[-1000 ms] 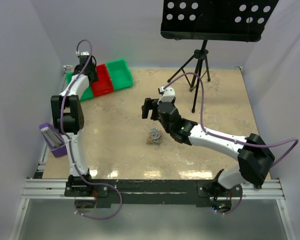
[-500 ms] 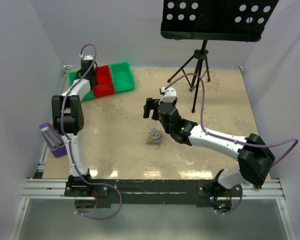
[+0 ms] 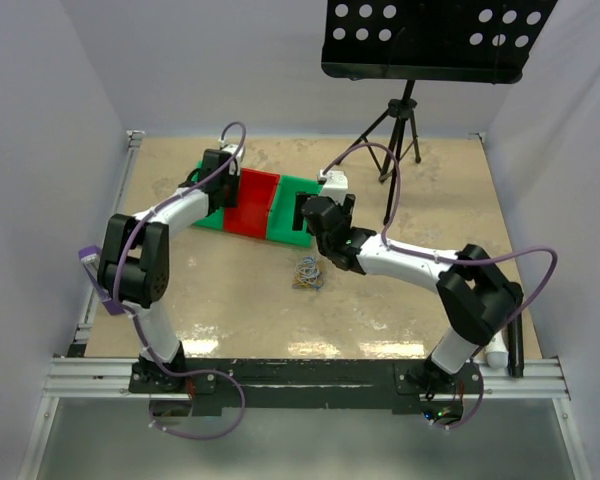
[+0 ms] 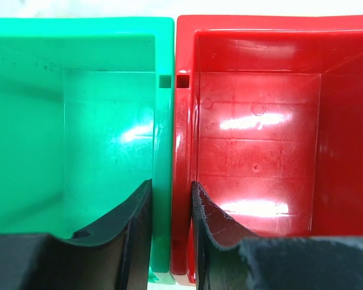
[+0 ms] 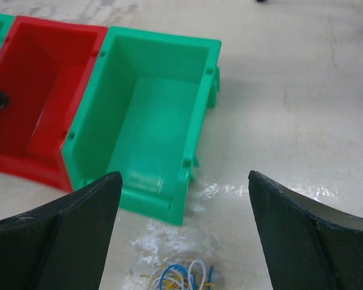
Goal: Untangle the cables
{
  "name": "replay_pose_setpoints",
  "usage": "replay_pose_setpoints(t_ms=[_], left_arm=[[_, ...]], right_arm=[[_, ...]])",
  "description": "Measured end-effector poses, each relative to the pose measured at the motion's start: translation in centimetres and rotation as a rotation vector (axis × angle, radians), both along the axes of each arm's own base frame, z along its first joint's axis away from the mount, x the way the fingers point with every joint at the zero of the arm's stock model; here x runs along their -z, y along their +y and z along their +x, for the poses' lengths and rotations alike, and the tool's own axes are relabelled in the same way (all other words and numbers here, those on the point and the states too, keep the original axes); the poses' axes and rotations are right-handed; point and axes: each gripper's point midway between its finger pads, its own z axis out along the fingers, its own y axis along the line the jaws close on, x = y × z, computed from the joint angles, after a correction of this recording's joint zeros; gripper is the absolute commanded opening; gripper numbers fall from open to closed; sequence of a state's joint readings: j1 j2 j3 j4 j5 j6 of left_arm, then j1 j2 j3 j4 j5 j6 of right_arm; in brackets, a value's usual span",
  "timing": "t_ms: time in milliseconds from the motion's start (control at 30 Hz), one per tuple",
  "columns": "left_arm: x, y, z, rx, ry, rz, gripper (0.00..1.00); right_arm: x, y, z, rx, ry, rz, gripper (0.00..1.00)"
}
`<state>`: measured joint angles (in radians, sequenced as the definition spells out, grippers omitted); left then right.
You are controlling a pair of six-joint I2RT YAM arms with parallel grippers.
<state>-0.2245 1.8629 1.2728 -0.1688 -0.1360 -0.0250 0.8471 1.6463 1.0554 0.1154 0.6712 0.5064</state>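
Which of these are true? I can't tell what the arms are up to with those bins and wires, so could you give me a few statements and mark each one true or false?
1. The left end effector clamps the touching walls of a green bin and the red bin. True.
2. The cables lie inside the red bin. False: the tangle lies on the table, just outside the other green bin.
3. The right end effector is open and holds nothing. True.
4. The red bin is at one end of the row. False: it sits between the two green bins.
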Motion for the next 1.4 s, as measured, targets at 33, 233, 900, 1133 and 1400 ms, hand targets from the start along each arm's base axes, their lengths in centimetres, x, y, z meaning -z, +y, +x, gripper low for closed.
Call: replay_pose_setpoints(t_ms=[33, 233, 900, 1133, 1400], left_arm=[[0.0, -0.5, -0.5, 0.015, 0.006, -0.002, 0.11], [0.1, -1.3, -2.2, 0.026, 0.014, -0.020, 0.16], [0.9, -4.8, -7.5, 0.173, 0.160, -0.166, 0.67], [-3.6, -6.1, -8.8, 0.318, 0.144, -0.200, 0.74], [-8.1, -1.9, -6.2, 0.260, -0.021, -0.079, 0.71]], right_arm=[[0.5, -0.5, 0.6, 0.019, 0.010, -0.005, 0.86], [3.7, -4.0, 3.0, 0.136, 0.087, -0.039, 0.81], [8.6, -3.3, 3.0, 0.134, 0.181, -0.058, 0.27], [9.0, -4.5, 2.6, 0.175, 0.197, -0.096, 0.20], [8.7, -8.4, 3.5, 0.279, 0.210, -0.117, 0.17]])
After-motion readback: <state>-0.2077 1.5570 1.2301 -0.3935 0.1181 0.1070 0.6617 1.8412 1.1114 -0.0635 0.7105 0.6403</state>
